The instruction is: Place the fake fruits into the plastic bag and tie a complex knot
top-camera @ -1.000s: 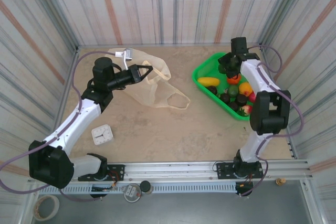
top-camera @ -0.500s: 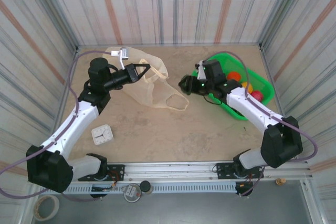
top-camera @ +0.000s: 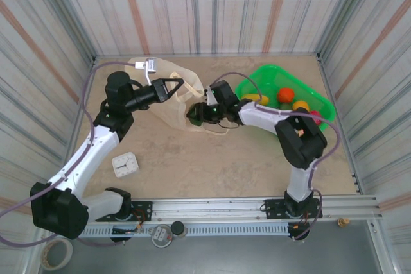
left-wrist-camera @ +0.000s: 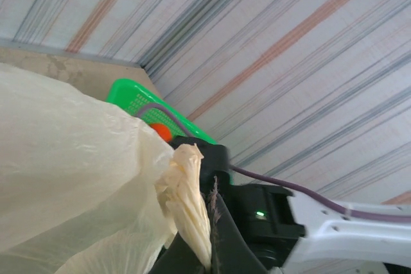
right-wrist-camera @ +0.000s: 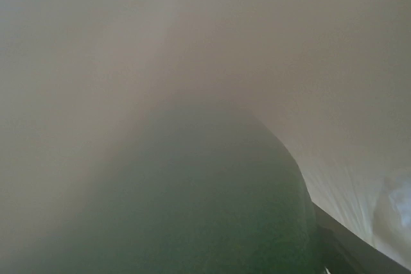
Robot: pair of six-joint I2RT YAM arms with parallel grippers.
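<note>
The cream-yellow plastic bag [top-camera: 172, 108] lies at the back left of the table. My left gripper [top-camera: 174, 85] is shut on one bunched handle [left-wrist-camera: 190, 205] and holds it lifted, with the bag [left-wrist-camera: 64, 158] hanging under it. My right gripper [top-camera: 196, 115] is at the bag's mouth, shut on a dark green fruit [right-wrist-camera: 205, 203], and pale bag film [right-wrist-camera: 289, 62] surrounds that fruit. Other fake fruits remain in the green basket [top-camera: 255, 73]: an orange one [top-camera: 286, 94], a yellow one [top-camera: 259, 99] and a red one [top-camera: 314, 117]. No knot is to be seen.
A small white square dial device [top-camera: 125, 164] lies on the table near my left arm. Striped walls close in the back and both sides. A metal rail [top-camera: 212, 206] runs along the near edge. The bag's second handle loop [top-camera: 218, 126] lies flat beside my right gripper.
My right arm has swung left from the green basket to the bag's mouth, carrying the dark fruit. My left gripper has kept hold of the handle and barely moved.
</note>
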